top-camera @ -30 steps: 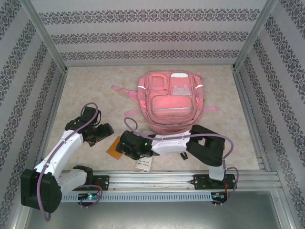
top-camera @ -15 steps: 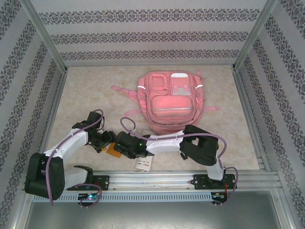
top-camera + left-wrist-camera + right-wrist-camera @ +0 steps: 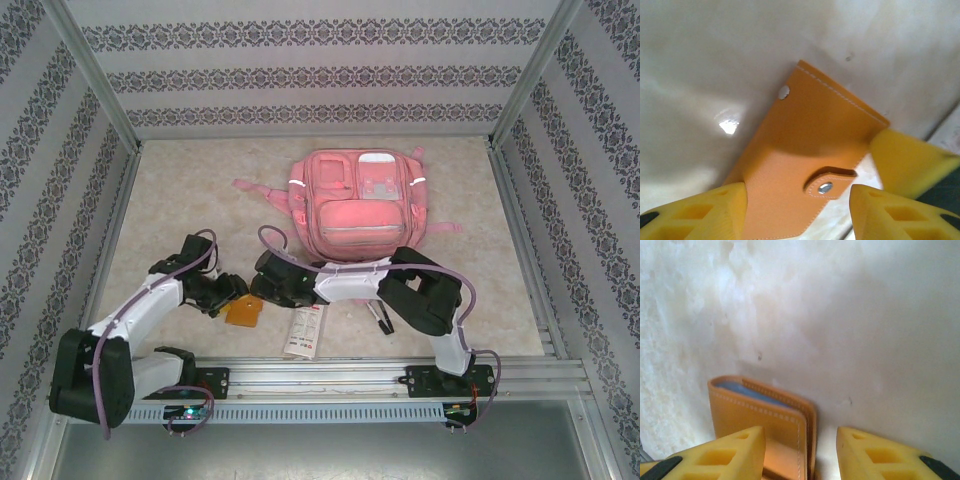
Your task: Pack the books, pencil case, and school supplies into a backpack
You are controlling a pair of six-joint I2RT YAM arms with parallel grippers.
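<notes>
Both arms have swung in on the booklet, which lies orange side up on the table, short of the backpack. Left gripper and right gripper straddle it from opposite sides, jaws narrowing with gaps left, nothing clamped. Looks like a pickup starting.

The left gripper is now in close at the booklet, no longer out to the left, and its jaws are narrower. The right gripper is farther from the near edge, off the pencil case, which lies uncovered and, I think, slightly turned. Its jaws are narrower too.
</notes>
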